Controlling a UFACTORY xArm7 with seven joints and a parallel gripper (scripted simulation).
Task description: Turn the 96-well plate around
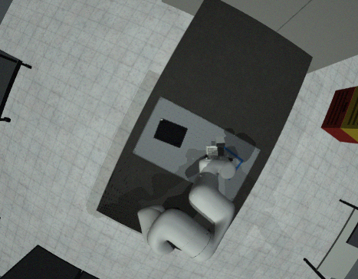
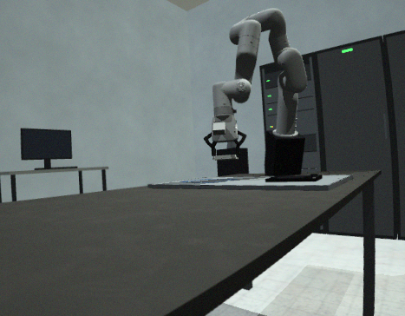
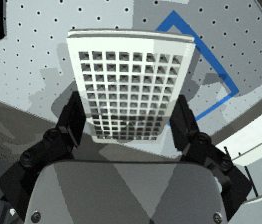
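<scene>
My gripper [image 3: 128,103] is shut on the white 96-well plate [image 3: 130,91], one finger on each long side. I hold the plate in the air above the grey deck [image 1: 192,146], level and wells up. It also shows in the side view [image 2: 225,157] a clear gap above the deck, and in the overhead view [image 1: 211,150]. The blue taped outline B1 [image 3: 204,70] lies on the deck below and to the right of the plate; part of it shows in the overhead view [image 1: 238,162]. The black nest N1 [image 1: 170,132] stands empty at the deck's left part. I cannot make out the plate's cut corner.
The arm's black base block [image 2: 284,154] stands on the dark table [image 1: 208,115] beside the deck. A white strip [image 3: 255,139] lies beyond the table at the wrist view's right edge. Server racks [image 2: 356,130] stand behind the table.
</scene>
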